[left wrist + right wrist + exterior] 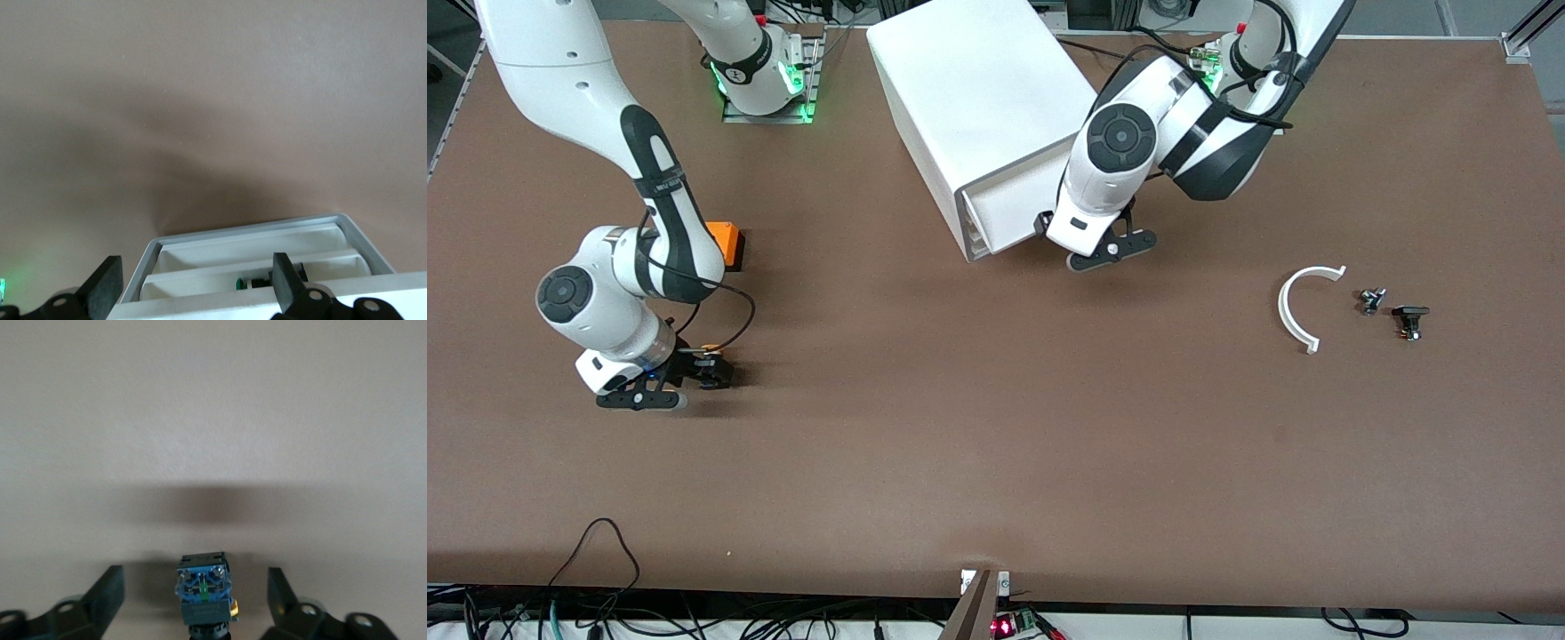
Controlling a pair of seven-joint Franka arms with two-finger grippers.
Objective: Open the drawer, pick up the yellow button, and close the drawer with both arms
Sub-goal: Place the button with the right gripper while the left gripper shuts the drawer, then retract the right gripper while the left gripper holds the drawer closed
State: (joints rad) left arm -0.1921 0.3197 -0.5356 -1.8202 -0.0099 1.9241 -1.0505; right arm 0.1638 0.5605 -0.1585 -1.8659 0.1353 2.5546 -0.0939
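The white cabinet stands at the back middle of the table. A drawer sticks out of it in the front view. My left gripper is open at the cabinet's front, at its top edge. In the left wrist view the left gripper straddles the stacked white drawer fronts. The button, with a blue base, a black body and a bit of yellow cap, lies on the table between the spread fingers of my open right gripper. Neither finger touches it. In the front view the button is by the right gripper.
An orange cube sits by the right arm, farther from the front camera than its gripper. A white curved piece and two small dark parts lie toward the left arm's end. A green and black part shows in a lower drawer.
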